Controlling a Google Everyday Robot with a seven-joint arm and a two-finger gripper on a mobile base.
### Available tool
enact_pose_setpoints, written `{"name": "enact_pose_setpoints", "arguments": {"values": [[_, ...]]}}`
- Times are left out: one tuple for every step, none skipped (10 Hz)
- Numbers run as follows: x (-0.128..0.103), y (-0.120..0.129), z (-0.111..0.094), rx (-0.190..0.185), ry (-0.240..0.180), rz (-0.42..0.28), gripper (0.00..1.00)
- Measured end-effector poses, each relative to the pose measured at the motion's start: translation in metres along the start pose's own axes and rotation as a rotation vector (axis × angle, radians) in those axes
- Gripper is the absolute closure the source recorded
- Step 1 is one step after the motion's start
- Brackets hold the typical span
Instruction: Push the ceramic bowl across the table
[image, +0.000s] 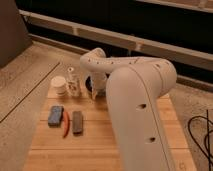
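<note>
The ceramic bowl (89, 83) is dark and glossy and sits near the far edge of the wooden table (100, 145). Only a sliver of it shows to the left of my white arm. My gripper (94, 93) hangs from the wrist right at the bowl's near side, low over the tabletop and against or just inside the bowl's rim. The large white arm crosses the right half of the view and hides the rest of the bowl.
A small white cup (59, 85) and a pale bottle (73, 83) stand just left of the bowl. A blue block (55, 115), a red pepper-like item (66, 124) and a grey block (77, 122) lie at the left. A black cable (204, 137) lies on the floor at the right.
</note>
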Motion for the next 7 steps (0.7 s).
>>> {"name": "enact_pose_setpoints", "arguments": {"values": [[-0.007, -0.007, -0.001, 0.005, -0.018, 0.006, 0.35], [-0.013, -0.012, -0.004, 0.010, -0.033, 0.008, 0.35], [-0.021, -0.020, -0.009, 0.016, -0.052, 0.010, 0.35], [-0.031, -0.029, -0.016, 0.023, -0.071, 0.019, 0.35], [-0.035, -0.033, -0.019, 0.021, -0.078, 0.027, 0.35], [-0.039, -0.037, -0.022, 0.019, -0.083, 0.035, 0.35], [-0.040, -0.038, -0.024, 0.013, -0.084, 0.040, 0.35]]}}
